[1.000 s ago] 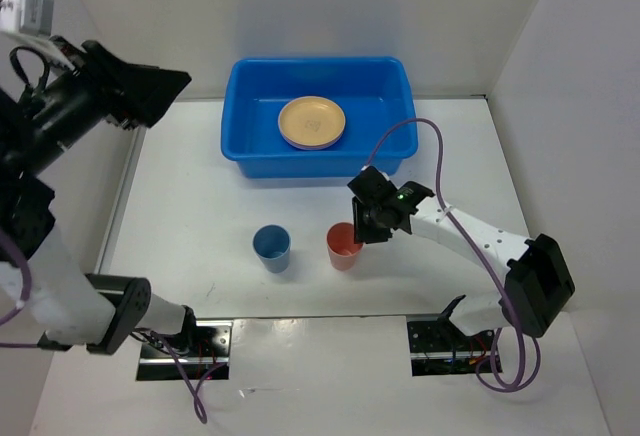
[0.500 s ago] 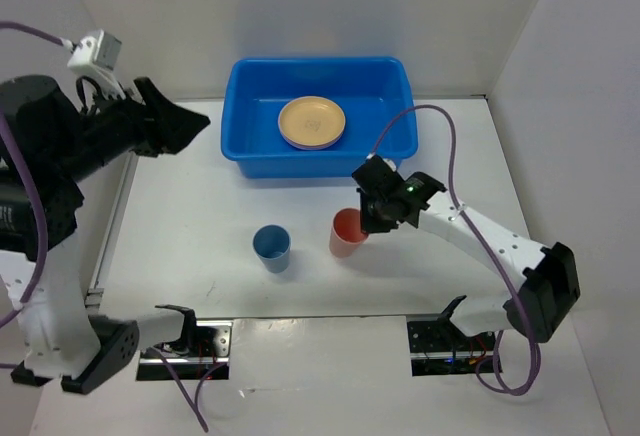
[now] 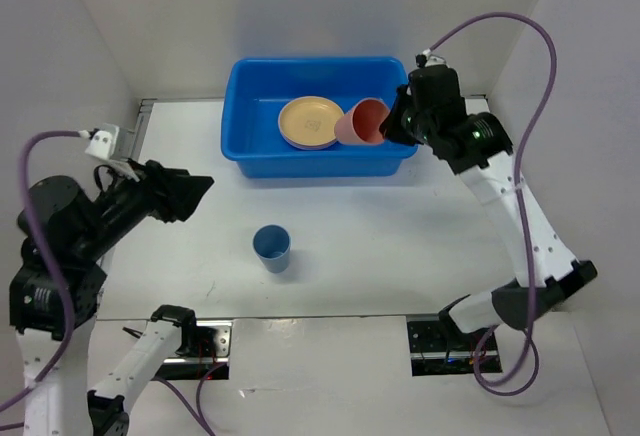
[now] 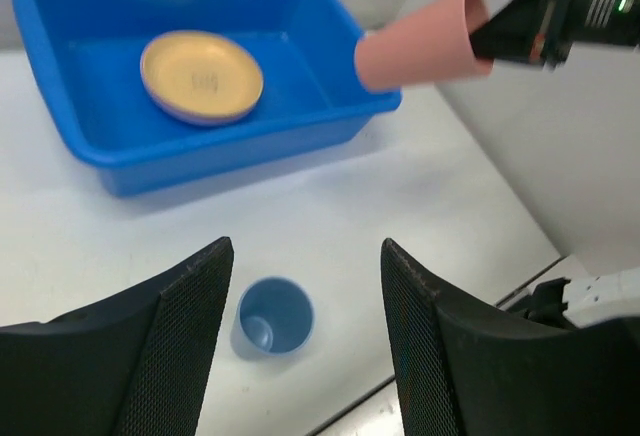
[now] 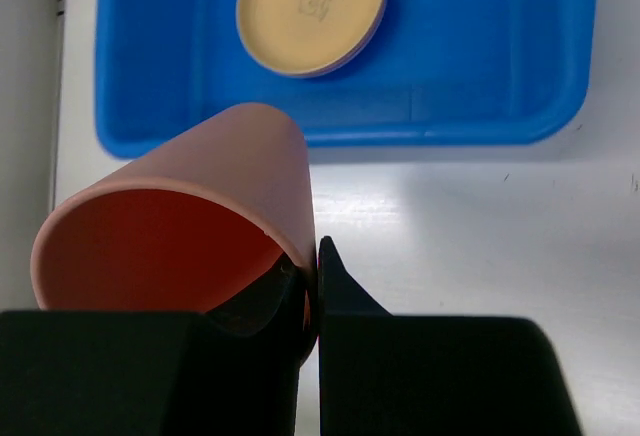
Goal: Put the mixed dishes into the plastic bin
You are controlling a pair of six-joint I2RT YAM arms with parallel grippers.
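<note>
So, top view: my right gripper (image 3: pixel 393 126) is clamped on the coral red cup (image 3: pixel 362 122), tilted over the right end of the blue bin (image 3: pixel 238 86), upper centre, beside the yellow-orange plate (image 3: pixel 311 121) lying inside. The blue cup (image 3: pixel 271 247) stands on the table (image 3: pixel 400 256), frame centre. Left wrist view: left gripper (image 4: pixel 305 248) spread apart, grasping nothing, above the blue cup. Right wrist view: fingers (image 5: pixel 340 286) pinch the coral cup's wall, lower left.
</note>
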